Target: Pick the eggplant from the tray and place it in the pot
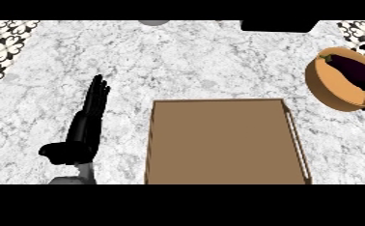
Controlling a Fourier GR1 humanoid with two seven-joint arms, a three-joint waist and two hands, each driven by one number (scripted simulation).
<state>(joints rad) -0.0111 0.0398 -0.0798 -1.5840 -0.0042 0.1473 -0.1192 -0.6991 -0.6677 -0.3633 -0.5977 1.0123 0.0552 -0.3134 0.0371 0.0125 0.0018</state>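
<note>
Presently logged: eggplant [349, 67] lying inside the pot [324, 87], up and right of the bare tray [221, 143]; left hand [85, 123] left of the tray, fingers straight, holding nothing; right hand unseen, so I'd judge only withdrawal remains.

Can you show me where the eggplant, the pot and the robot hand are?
eggplant [351, 68], head view: middle of its dark purple body.
pot [322, 87], head view: its orange outer wall.
left robot hand [87, 123], head view: its black palm, fingers straight.
</note>
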